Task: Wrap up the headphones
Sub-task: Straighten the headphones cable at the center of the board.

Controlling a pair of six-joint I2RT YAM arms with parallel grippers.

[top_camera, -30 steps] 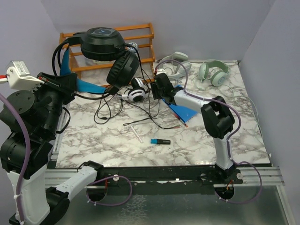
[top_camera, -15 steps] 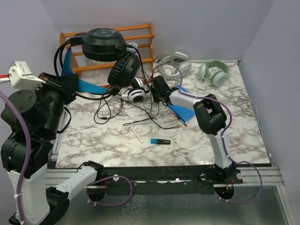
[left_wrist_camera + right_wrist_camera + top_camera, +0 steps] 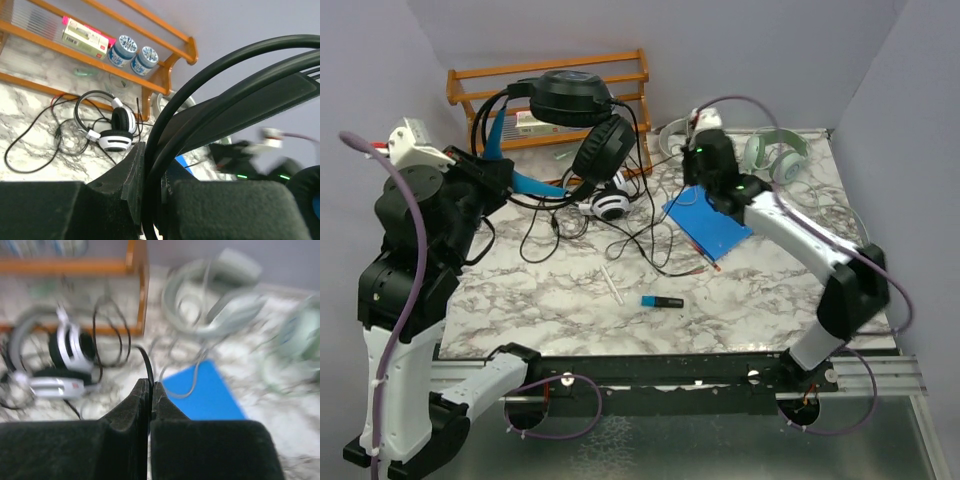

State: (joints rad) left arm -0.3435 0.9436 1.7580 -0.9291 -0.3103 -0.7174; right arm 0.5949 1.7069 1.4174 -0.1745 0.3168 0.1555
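Marbled desk (image 3: 570,300), wooden rack (image 3: 620,60) behind. Left tool (image 3: 150,170) clamped on the band of the black headphones (image 3: 570,97), held up before the rack. Right tool (image 3: 150,386) closed; view blurred, I think it pinches a thin black cable (image 3: 148,362).

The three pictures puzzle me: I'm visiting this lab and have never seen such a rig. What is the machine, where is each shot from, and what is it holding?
These are two robot arms bolted to a marble table. The wide picture looks down from above and behind them; each close-up comes from a camera on one wrist. The left claw is shut on the band of black headphones, held up off the table. The right claw pinches a thin black cable. On the table lie white-and-black headphones, a grey pair, a greenish pair, a blue folder and a blue marker; a wooden rack stands at the back.
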